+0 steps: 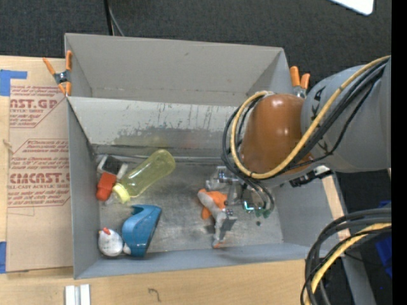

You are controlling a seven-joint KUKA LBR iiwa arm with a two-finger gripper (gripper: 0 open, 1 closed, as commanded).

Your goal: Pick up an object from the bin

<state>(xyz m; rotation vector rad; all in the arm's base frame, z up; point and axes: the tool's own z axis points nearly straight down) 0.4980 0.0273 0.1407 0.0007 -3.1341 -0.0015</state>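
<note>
Pincer point(222, 223) low in bin point(172, 65) — rightward.

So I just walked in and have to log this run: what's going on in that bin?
The arm reaches in from the right, with its gripper low over the bin floor, right of centre, at a small orange piece. Whether it has hold of that piece I cannot tell. A yellow bottle, a blue scoop and a white ball lie apart on the left.

Bin point(159, 114) w/ bottle point(149, 172), scoop point(141, 229)
</note>
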